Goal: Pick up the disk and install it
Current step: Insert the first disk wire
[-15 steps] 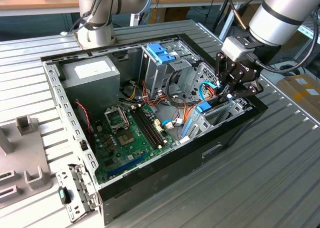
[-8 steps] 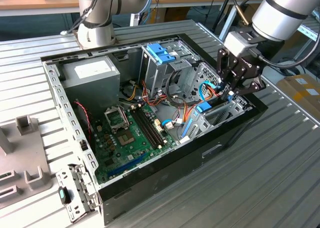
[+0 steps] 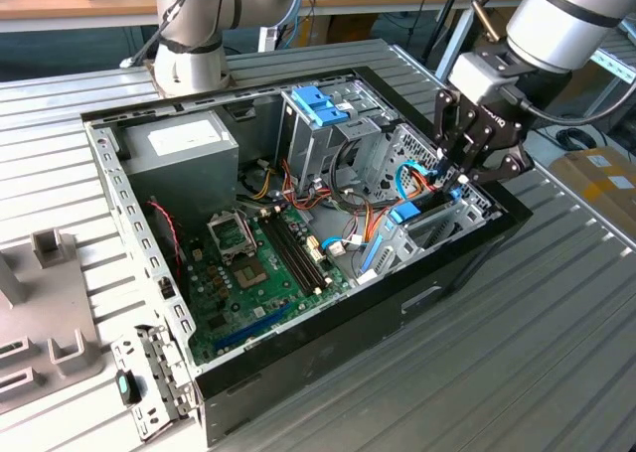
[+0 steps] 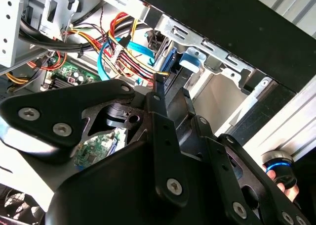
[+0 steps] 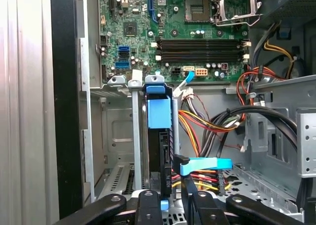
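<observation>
1. The disk [image 5: 159, 136] stands on edge in the drive bay at the corner of the open computer case [image 3: 417, 298], on the exterior view's right side. In the first wrist view its blue carrier frame faces the camera, with the dark body of the drive running down below it between grey metal bay walls.
2. In the exterior view the disk [image 3: 412, 214] shows as a blue-topped slab sunk into the grey bay, just below the gripper.
3. The gripper [image 3: 459, 179] hangs directly over the disk's end. In the first wrist view its black fingers [image 5: 148, 207] sit on either side of the disk's near edge, closed in on it so that they appear to grip the carrier.
4. In the second wrist view the gripper [image 4: 168, 94] reaches down toward the blue frame [image 4: 190, 62] inside the bay; the black linkage hides the contact itself.
5. A flat blue cable connector [image 5: 205, 164] lies just beside the disk, above a bundle of red, yellow and orange wires [image 5: 207, 123].
6. Beyond the bay lies the green motherboard [image 3: 248, 273], with black memory slots and an open processor socket.
7. A metal cage with a blue plastic handle [image 3: 313, 104] stands at the far side of the case, and a grey power supply box [image 3: 184, 149] sits near it toward the exterior view's left.
8. The case rests on a ribbed metal table [image 3: 537, 353].
9. A fingertip [image 4: 286, 187] beside a blue-ringed device shows at the edge of the second wrist view.
</observation>
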Controlling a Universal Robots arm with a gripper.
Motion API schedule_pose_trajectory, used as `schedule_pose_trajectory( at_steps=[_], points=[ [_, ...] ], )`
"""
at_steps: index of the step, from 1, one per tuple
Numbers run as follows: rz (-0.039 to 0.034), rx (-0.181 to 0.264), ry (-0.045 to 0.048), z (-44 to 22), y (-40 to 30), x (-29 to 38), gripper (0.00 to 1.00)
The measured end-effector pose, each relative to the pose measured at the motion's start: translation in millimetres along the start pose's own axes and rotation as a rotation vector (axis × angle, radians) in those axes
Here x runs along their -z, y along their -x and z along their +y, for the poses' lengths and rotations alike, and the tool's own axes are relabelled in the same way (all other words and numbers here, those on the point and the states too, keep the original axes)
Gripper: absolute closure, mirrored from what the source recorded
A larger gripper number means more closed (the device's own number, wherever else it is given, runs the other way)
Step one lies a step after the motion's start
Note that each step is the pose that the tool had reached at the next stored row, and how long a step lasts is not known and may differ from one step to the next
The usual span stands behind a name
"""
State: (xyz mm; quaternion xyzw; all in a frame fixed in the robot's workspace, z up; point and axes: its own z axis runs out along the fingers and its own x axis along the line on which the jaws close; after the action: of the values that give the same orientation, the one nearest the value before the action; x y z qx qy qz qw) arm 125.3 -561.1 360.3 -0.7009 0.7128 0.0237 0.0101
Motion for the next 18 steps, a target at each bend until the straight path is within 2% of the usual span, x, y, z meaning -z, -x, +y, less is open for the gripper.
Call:
schedule_pose_trajectory(
  at_steps=[3,7,8,9,11,13,18],
  points=[
    [-0.0001,0.0,0.0,0.1,0.1,3.6,0.69],
    [0.0003,0.0,0.0011,-1.0,0.4,4.4,0.71],
    [0.0001,0.0,0.0016,-1.4,0.4,4.3,0.77],
    [0.0,0.0,0.0019,-1.7,0.4,4.2,0.77],
    [0.0001,0.0,0.003,-2.8,0.5,4.3,0.89],
    [0.0001,0.0,0.0061,-5.6,0.5,4.2,0.9],
    [0.0004,-0.001,0.0188,-17.3,0.8,4.2,0.9]
  ],
)
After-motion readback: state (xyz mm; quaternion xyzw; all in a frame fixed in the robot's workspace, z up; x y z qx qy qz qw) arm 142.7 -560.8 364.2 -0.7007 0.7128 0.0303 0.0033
